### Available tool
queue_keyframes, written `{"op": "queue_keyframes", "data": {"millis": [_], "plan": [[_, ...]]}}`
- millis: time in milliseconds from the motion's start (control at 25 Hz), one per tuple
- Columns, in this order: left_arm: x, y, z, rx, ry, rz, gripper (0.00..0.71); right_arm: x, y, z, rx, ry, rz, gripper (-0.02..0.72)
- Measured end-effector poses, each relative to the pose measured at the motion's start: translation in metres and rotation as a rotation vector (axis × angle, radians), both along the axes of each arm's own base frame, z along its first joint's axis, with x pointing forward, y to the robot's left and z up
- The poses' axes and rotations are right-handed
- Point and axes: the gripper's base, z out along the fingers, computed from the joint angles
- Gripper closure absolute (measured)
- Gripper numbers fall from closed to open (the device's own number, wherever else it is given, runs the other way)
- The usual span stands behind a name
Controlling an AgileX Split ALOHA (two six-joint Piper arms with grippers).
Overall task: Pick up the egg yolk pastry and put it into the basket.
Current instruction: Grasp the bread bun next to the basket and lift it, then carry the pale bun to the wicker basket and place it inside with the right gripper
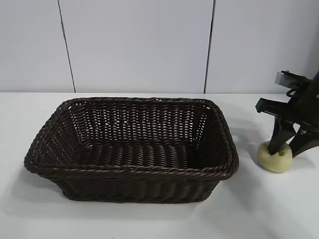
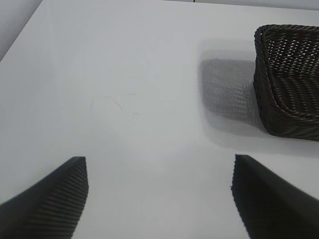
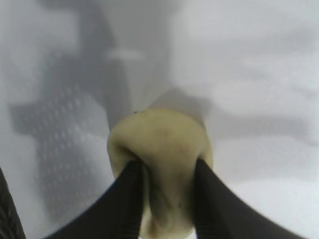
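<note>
The pale-yellow egg yolk pastry [image 1: 275,159] lies on the white table just right of the basket [image 1: 130,172], a large dark-brown woven one in the middle. My right gripper [image 1: 285,148] reaches down onto the pastry and is shut on it; both black fingers press into its sides and dent it. In the right wrist view the pastry [image 3: 160,144] bulges out beyond the two fingers [image 3: 128,199] of the right gripper [image 3: 167,172]. My left gripper [image 2: 159,172] is open over bare table, with one corner of the basket [image 2: 289,79] farther off.
A pale panelled wall [image 1: 134,45] runs behind the table. White tabletop [image 1: 149,219] extends in front of the basket and to its left. The basket's shadow [image 2: 224,92] falls on the table beside it.
</note>
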Motion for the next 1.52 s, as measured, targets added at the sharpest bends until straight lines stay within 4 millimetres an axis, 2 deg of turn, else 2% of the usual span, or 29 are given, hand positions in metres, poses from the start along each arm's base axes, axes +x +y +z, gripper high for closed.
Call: {"op": "queue_keyframes", "data": {"millis": [120,240,360,560,720,880,1000,1120,1240,1520], "plan": [[0.000,0.000,0.000,0.000,0.000,0.000,0.136,0.000,0.000,0.001,0.003,0.001,-0.001,0.651],[0.000,0.000,0.000,0.000,0.000,0.000,0.136,0.000,0.000,0.003,0.004,-0.001,0.001,0.656],[0.000,0.000,0.000,0.000,0.000,0.000,0.136,-0.003,0.001,0.015,0.009,-0.014,0.007,0.659],[0.000,0.000,0.000,0.000,0.000,0.000,0.136,-0.015,0.003,0.059,0.019,-0.077,0.032,0.659],[0.000,0.000,0.000,0.000,0.000,0.000,0.136,-0.030,0.005,0.102,0.019,-0.172,0.046,0.659],[0.000,0.000,0.000,0.000,0.000,0.000,0.136,-0.044,0.006,0.136,0.013,-0.269,0.051,0.659],[0.000,0.000,0.000,0.000,0.000,0.000,0.136,-0.050,0.006,0.147,0.013,-0.296,0.054,0.659],[0.000,0.000,0.000,0.000,0.000,0.000,0.136,-0.051,0.009,0.147,0.035,-0.293,0.050,0.661],[0.000,0.000,0.000,0.000,0.000,0.000,0.136,-0.051,0.021,0.147,0.061,-0.295,0.074,0.661],[0.000,0.000,0.000,0.000,0.000,0.000,0.136,-0.056,0.082,0.151,0.126,-0.355,0.215,0.661]]}}
